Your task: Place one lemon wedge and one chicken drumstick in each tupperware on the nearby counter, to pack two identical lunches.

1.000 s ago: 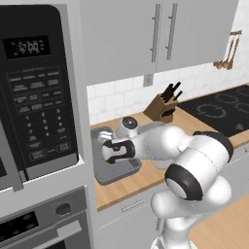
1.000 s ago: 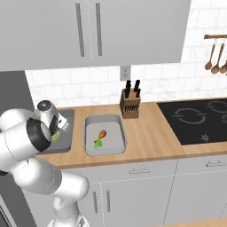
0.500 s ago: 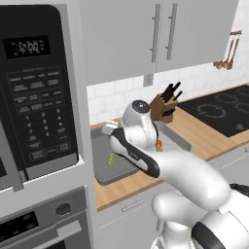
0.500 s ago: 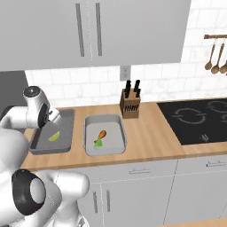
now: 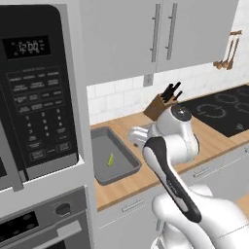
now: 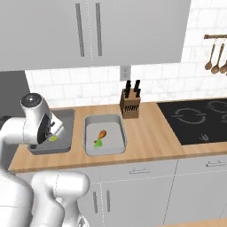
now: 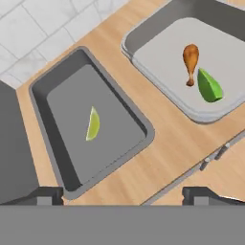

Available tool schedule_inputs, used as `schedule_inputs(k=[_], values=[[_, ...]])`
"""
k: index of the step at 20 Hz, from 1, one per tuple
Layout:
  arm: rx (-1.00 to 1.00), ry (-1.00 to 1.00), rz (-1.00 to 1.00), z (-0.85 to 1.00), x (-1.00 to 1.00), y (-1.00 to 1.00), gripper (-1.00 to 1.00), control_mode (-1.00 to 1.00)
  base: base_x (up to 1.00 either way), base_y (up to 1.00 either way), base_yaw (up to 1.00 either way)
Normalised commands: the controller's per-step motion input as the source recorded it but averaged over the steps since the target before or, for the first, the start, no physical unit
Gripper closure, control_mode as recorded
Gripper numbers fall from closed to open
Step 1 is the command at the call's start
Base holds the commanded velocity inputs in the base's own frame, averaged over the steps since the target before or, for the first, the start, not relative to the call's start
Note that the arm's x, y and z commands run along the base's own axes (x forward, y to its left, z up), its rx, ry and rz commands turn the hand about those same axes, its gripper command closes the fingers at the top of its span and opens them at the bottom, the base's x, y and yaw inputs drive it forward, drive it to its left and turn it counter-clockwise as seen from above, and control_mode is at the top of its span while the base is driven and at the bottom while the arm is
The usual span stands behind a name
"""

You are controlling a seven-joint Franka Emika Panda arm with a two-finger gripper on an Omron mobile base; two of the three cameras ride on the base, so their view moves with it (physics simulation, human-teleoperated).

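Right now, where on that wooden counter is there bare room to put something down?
The widest bare stretch of counter lies between the light tray and the black cooktop, in front of the knife block. Only a narrow strip separates the light tray from the dark tray. The dark tray's floor holds just one lemon wedge.

Matt grey tupperware [image 7: 72, 186]; wood-grain counter [image 7: 165, 153]; glossy black cooktop [image 6: 199, 119].

The scene is looked at from behind the arm in both base views, forward and down over the counter [image 6: 150, 142], one from the left, one from the right. The knife block [image 5: 156, 106] and the dark tray [image 5: 99, 146] are shared by both. In the hand view the same tray and the paler tray [image 7: 158, 67] are seen from close above, looking nearly straight down.
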Motion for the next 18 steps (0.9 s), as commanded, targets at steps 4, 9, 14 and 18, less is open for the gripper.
schedule_inputs(k=[4, 9, 14, 18], values=[[0.00, 0.00, 0.00, 0.00, 0.00, 0.00, -1.00, 1.00, -1.00, -0.70, 0.00], [0.00, 0.00, 0.00, 0.00, 0.00, 0.00, -1.00, 1.00, -1.00, -0.11, 0.36], [0.00, 0.00, 0.00, 0.00, 0.00, 0.00, -1.00, 1.00, -0.95, 0.06, 0.70], [0.00, 0.00, 0.00, 0.00, 0.00, 0.00, -1.00, 1.00, -0.88, 0.23, 0.73]])
